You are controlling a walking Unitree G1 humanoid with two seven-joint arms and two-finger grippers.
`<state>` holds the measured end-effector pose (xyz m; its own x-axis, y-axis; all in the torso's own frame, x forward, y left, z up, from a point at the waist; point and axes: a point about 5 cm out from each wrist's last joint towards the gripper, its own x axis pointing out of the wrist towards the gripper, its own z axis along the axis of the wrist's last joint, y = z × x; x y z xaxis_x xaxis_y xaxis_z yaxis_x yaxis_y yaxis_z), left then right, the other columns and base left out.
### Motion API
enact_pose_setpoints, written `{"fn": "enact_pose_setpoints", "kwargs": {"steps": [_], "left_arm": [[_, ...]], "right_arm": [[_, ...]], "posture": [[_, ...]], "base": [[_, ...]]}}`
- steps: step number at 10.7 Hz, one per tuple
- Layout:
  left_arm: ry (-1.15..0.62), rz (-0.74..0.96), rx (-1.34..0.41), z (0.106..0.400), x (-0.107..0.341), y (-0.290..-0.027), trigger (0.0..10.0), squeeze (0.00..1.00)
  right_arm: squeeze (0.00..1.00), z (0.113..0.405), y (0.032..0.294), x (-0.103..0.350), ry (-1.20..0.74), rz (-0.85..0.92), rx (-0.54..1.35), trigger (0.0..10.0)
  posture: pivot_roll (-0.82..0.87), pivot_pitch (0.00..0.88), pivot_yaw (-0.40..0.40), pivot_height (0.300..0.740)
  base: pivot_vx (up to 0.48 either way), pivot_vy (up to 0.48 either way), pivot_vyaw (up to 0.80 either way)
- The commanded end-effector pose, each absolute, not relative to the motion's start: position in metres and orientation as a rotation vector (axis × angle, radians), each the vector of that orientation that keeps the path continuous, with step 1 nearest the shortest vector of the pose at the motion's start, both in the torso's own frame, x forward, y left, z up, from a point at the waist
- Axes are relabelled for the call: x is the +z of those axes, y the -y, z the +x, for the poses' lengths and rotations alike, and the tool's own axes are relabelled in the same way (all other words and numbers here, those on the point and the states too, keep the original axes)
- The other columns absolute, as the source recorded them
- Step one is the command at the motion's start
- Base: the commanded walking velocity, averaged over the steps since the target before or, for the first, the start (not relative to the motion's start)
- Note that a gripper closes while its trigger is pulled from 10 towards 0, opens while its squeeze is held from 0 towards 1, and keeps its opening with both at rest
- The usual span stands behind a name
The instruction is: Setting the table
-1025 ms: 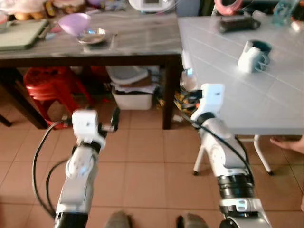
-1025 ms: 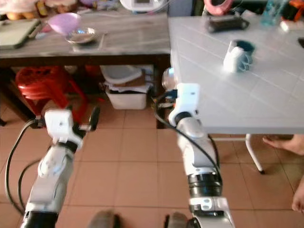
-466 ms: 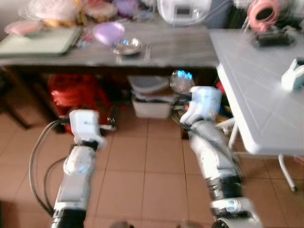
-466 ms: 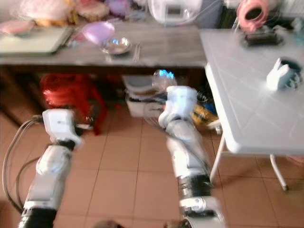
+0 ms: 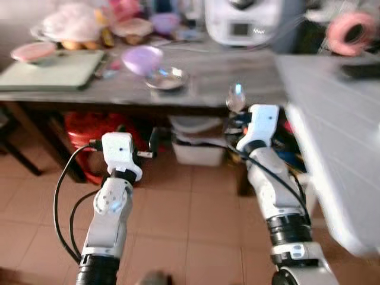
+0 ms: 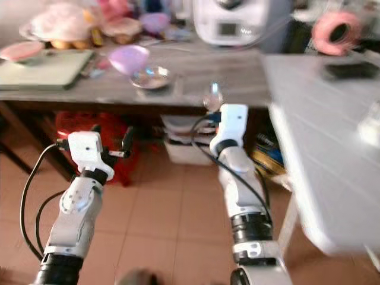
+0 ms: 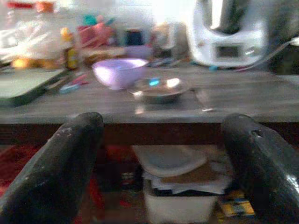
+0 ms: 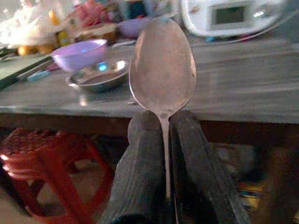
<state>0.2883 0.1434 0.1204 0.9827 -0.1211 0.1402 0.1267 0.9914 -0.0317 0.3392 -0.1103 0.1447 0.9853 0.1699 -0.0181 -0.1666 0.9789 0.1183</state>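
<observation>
My right gripper (image 8: 164, 140) is shut on the handle of a metal spoon (image 8: 162, 65), bowl end upright, held in front of the dark wooden table's (image 5: 202, 89) edge. The spoon (image 5: 236, 98) rises above the right wrist. A shallow steel bowl (image 5: 167, 78) and a purple bowl (image 5: 142, 58) sit together on that table, left of the spoon. My left gripper (image 7: 163, 154) is open and holds nothing; it hangs below table height, facing the steel bowl (image 7: 159, 88).
A white table (image 5: 344, 119) juts in on the right, close to my right arm. Under the dark table stand a red stool (image 5: 86, 127) and a white bin (image 5: 199, 151). A green tray (image 5: 53, 68) and a white appliance (image 5: 243, 21) sit further back.
The camera has swung left toward the dark table, so the white table slid to the right edge. The spoon stays in my right gripper; the left stays open.
</observation>
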Motion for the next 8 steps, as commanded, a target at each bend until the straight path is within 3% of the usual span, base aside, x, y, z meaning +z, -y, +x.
{"fn": "enact_pose_setpoints", "kwargs": {"steps": [1, 8], "left_arm": [[0.137, -0.028, -0.106, 0.2893, 0.1214, -0.1472, 10.0, 0.00], [0.142, -0.018, -0.126, 0.2886, 0.1226, -0.1449, 10.0, 0.00]], "right_arm": [[0.00, 0.3387, 0.1050, 0.1480, -0.015, 0.117, 0.189, 0.0], [0.00, 0.3408, 0.1129, 0.1442, -0.025, 0.096, 0.126, 0.0]], "posture": [[0.01, 0.033, 0.065, 0.740], [0.01, 0.048, 0.063, 0.740]], "base": [[0.472, 0.000, 0.00], [0.477, 0.000, 0.00]]}}
